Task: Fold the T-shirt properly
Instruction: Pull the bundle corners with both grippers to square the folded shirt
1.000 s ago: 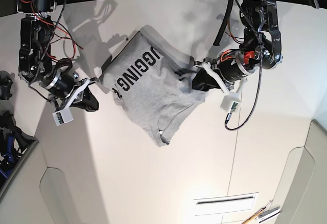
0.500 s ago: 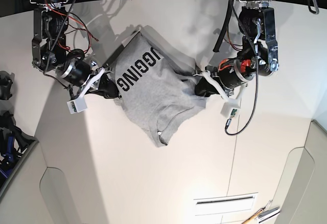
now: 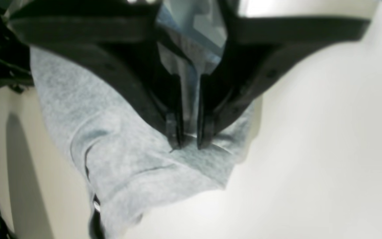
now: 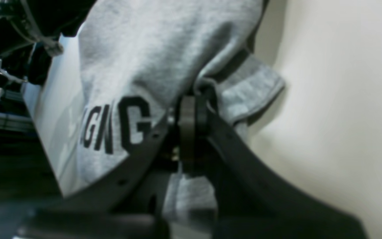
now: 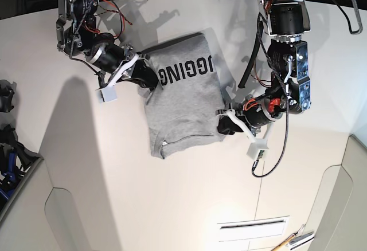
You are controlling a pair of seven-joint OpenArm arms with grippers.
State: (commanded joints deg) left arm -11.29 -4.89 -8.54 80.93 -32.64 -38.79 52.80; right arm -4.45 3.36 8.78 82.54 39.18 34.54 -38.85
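Gripping now: both arms have hold of the T-shirt [image 5: 183, 99], one at each side of it.
Left gripper [image 3: 188, 141]: pinched on a fold of grey cloth at the shirt's lower right edge in the base view; the wrist view shows the two black fingers [image 3: 174, 127] nearly together with fabric between them.
Left gripper in base view [image 5: 225, 125]: at the shirt's corner, its white bracket hanging just beyond the cloth.
T-shirt: lying on the white table [image 5: 189, 199], lettering side up, neck end nearer the camera, bunched into a rough rectangle.
Lettering [image 5: 186, 70]: black block letters across the shirt's far half, reading "GGING" where it shows.
Right gripper [image 4: 187, 109]: clamped on a bunched edge just beside the letters; fingers pressed close with cloth caught there.
Right gripper in base view [image 5: 144, 78]: at the shirt's far left edge, touching it.
Sleeve flap [image 4: 254, 86]: sticking out beside the right gripper, above the table.
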